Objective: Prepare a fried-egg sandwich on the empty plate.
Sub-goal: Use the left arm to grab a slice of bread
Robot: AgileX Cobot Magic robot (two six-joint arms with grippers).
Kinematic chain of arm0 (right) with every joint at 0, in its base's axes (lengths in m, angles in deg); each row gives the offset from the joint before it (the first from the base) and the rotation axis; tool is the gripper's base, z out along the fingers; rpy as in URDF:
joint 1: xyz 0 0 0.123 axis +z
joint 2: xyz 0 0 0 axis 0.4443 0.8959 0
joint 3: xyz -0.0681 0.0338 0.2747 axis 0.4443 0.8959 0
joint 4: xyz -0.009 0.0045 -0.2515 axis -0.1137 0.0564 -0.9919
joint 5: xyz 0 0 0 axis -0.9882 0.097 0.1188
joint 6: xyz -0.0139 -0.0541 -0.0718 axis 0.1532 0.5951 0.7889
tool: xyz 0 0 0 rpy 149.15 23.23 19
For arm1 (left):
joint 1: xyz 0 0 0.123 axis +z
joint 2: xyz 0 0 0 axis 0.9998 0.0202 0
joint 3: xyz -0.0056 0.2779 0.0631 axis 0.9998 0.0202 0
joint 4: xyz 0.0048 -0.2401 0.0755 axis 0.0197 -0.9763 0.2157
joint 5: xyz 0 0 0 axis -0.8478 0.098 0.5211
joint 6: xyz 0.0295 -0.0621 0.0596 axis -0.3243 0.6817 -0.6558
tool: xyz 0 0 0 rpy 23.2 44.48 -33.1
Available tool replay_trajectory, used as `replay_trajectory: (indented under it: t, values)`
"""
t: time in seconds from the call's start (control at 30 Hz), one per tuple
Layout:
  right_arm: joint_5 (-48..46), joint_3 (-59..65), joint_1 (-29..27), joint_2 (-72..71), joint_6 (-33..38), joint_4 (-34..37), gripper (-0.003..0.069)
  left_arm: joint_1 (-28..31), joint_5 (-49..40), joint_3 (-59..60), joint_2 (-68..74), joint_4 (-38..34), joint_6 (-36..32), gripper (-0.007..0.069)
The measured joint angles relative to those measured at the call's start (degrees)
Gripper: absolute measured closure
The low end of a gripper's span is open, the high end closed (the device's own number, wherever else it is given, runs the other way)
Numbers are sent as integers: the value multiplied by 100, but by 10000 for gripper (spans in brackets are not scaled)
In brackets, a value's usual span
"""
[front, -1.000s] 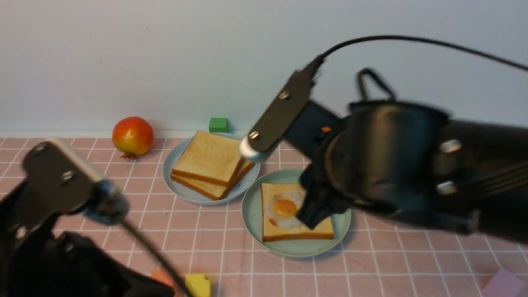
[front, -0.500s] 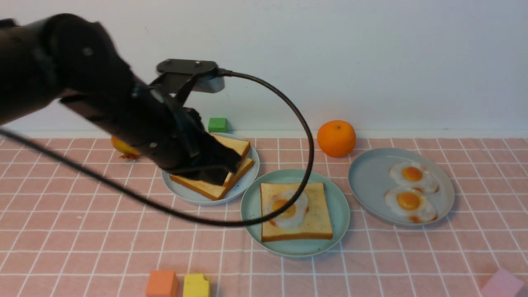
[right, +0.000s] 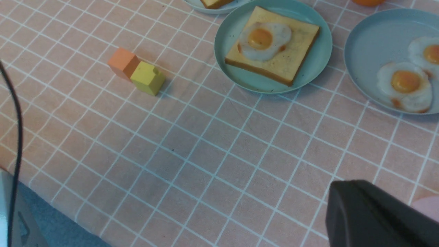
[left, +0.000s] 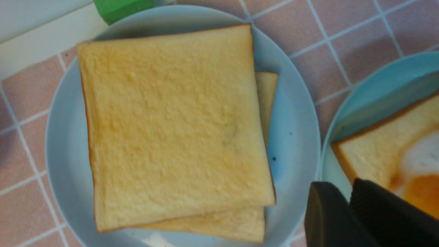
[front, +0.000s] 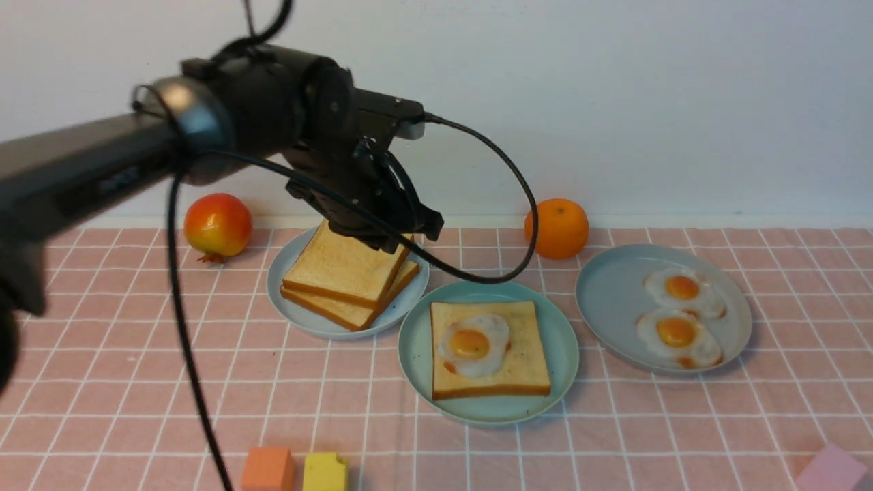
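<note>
The empty plate [front: 417, 354], mint-green, carries one toast slice [front: 522, 361] with a fried egg [front: 472, 344] on it and nothing over the egg. Two more toast slices [front: 341, 269] are stacked on a pale plate [front: 278, 283] to its left. My left gripper [front: 392, 235] hovers just above the far edge of that stack. In the left wrist view the left gripper [left: 350, 188] shows its fingers slightly parted and empty, over the gap between the two plates. My right gripper [right: 355, 183] is shut and empty, high over bare cloth near the front right, and is out of the front view.
A pale plate [front: 614, 300] at the right holds two fried eggs [front: 675, 333]. At the back are an orange [front: 556, 228], a red-yellow fruit [front: 218, 225] and a green block [left: 120, 7]. Orange [front: 267, 470], yellow [front: 324, 472] and pink [front: 832, 470] blocks lie at the front.
The right arm pulled back from over the mint plate, out of the front view, and shut. The left arm swung in over the toast stack, then came down with its jaws parting.
</note>
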Motion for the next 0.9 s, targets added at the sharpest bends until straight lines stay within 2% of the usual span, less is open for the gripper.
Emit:
replay_trajectory:
  t: [0.1,0.2,0.47,0.57,0.67,0.7,0.77,0.8,0.9]
  values:
    - [0,0,0,-7,13,49,647,0,195,-220,490,265,14,325]
    - [0,0,0,-7,13,68,646,0,449,-245,811,573,14,272]
    - [1,0,0,-7,13,56,643,0,763,-275,1136,918,14,265]
    - [1,0,0,-7,13,-8,641,0,775,-293,1173,949,27,308]
    - [1,0,0,-7,13,-22,640,0,719,-321,1192,972,32,403]
    - [1,0,0,-7,13,-22,639,0,698,-326,1192,972,32,461]
    - [1,0,0,-7,13,-22,637,0,693,-327,1192,972,32,499]
    - [1,0,0,-7,13,-22,636,-7,685,-327,1186,972,32,543]
    - [1,0,0,-7,13,-16,635,-7,666,-327,1133,966,32,559]
